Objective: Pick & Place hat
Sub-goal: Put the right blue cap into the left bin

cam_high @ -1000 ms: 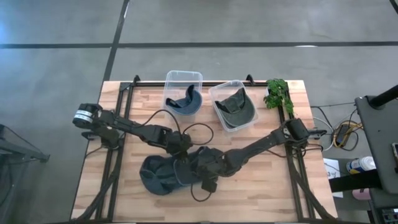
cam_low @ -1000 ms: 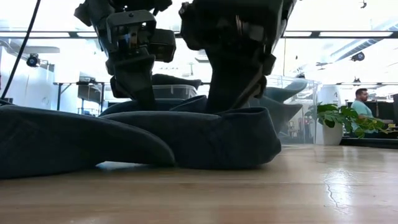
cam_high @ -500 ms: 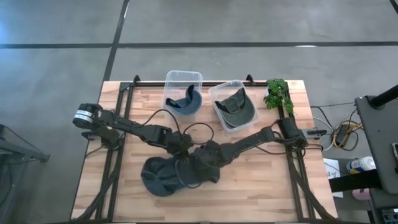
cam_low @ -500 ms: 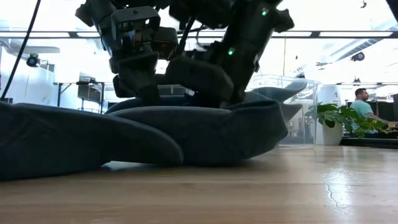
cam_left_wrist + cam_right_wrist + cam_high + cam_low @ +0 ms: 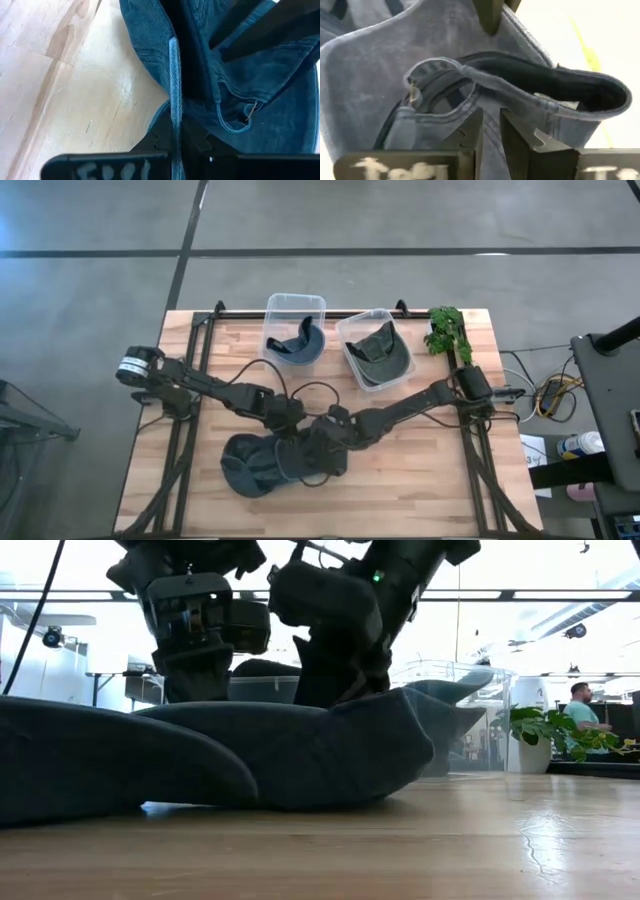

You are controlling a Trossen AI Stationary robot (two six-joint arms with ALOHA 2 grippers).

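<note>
While gripped from both sides, hat (image 5: 270, 465): laid mid-table, front edge near.
Left gripper (image 5: 292, 430): clamped on hat edge.
Right gripper (image 5: 322, 448): pinched on hat fabric.
Behind: two bins (image 5: 295, 326), plant (image 5: 446, 330).

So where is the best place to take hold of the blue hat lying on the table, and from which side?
Probably the fabric edge at the hat's back opening, from above. The hat lies slumped and flat on the table, and that thin edge stands up enough to pinch; both hands, left and right, grip the hat.
</note>
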